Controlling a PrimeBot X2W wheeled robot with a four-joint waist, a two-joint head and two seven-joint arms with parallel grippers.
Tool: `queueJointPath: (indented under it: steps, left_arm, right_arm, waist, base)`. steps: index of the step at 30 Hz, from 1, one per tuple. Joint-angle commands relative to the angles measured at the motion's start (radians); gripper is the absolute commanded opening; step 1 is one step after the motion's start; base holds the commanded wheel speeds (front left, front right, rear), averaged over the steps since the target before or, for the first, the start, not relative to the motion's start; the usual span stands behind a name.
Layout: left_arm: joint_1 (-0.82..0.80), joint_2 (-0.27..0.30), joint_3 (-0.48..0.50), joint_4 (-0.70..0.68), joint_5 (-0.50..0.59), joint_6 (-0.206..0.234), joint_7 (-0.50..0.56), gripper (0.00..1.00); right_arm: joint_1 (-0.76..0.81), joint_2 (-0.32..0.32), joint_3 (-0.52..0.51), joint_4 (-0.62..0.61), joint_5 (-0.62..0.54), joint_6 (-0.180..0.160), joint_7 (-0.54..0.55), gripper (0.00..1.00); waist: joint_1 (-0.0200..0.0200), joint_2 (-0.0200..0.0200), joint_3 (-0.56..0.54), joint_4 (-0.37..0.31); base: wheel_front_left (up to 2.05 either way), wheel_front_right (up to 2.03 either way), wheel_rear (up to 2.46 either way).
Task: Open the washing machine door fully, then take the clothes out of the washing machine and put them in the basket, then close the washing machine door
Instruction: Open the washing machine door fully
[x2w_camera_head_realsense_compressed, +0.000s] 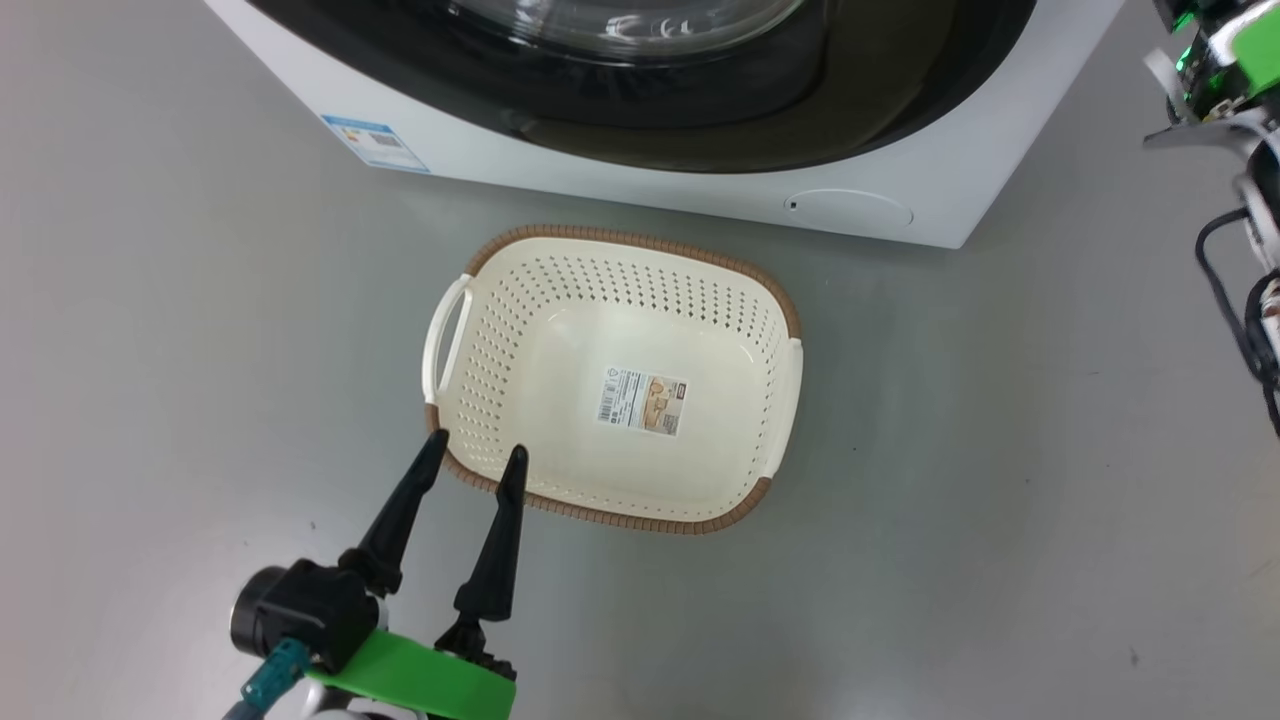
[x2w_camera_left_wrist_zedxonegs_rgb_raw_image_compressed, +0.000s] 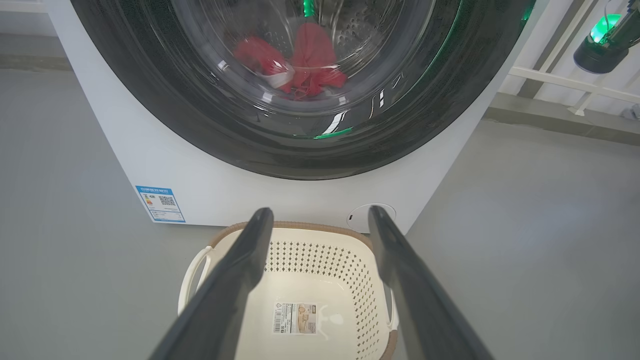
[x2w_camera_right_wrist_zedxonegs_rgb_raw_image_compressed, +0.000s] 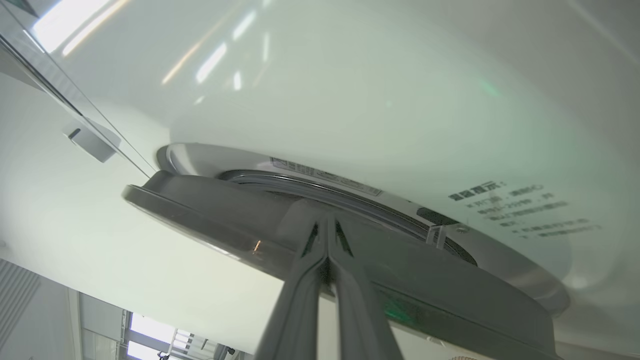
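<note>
Floor (x2w_camera_head_realsense_compressed: 1000, 450): plain grey and level, bare on either side of the basket, leaving open room for the arms and for the door to sweep outward
Washing machine (x2w_camera_left_wrist_zedxonegs_rgb_raw_image_compressed: 225, 190): white front-loader directly ahead, its lower front edge just behind the basket
Door (x2w_camera_left_wrist_zedxonegs_rgb_raw_image_compressed: 165, 115): glossy black rim and glass bowl lie close against the front; in the right wrist view its grey edge stands slightly proud, so opening appears barely begun
Basket (x2w_camera_head_realsense_compressed: 620, 290): empty, on the floor just before the machine, probably placed there to keep the carry from the drum short
Clothes (x2w_camera_left_wrist_zedxonegs_rgb_raw_image_compressed: 312, 60): red with white trim, inside the drum behind the glass
Left fingers (x2w_camera_head_realsense_compressed: 476, 444): spread wide, holding nothing, poised over the basket's near corner
Right fingers (x2w_camera_right_wrist_zedxonegs_rgb_raw_image_compressed: 327, 220): pressed together with nothing between them, tips at the door's grey edge, likely to hook and pull it
</note>
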Motion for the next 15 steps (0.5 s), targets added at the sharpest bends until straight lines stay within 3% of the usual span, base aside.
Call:
queueJointPath:
  steps: [1, 8, 15]
  left_arm:
    - [-0.024, 0.012, 0.027, -0.026, -0.008, -0.006, -0.012, 1.00]
    - [-0.041, 0.012, 0.012, -0.028, -0.024, -0.006, -0.012, 1.00]
    - [-0.050, 0.012, 0.002, -0.030, -0.037, -0.002, -0.012, 1.00]
  right_arm:
    - [-0.021, 0.005, -0.006, -0.019, 0.020, 0.000, 0.028, 0.00]
    - [-0.075, -0.003, -0.004, 0.045, 0.044, 0.000, 0.176, 0.00]
    - [-0.118, 0.005, -0.001, 0.085, 0.036, 0.000, 0.250, 0.00]
  waist:
    - [-0.0001, 0.0000, 0.016, 0.009]
    - [-0.0001, 0.0000, 0.041, 0.025]
    - [-0.0001, 0.0000, 0.056, 0.037]
  base:
    - [0.00, 0.00, 0.00]
    - [0.00, 0.00, 0.00]
    - [0.00, 0.00, 0.00]
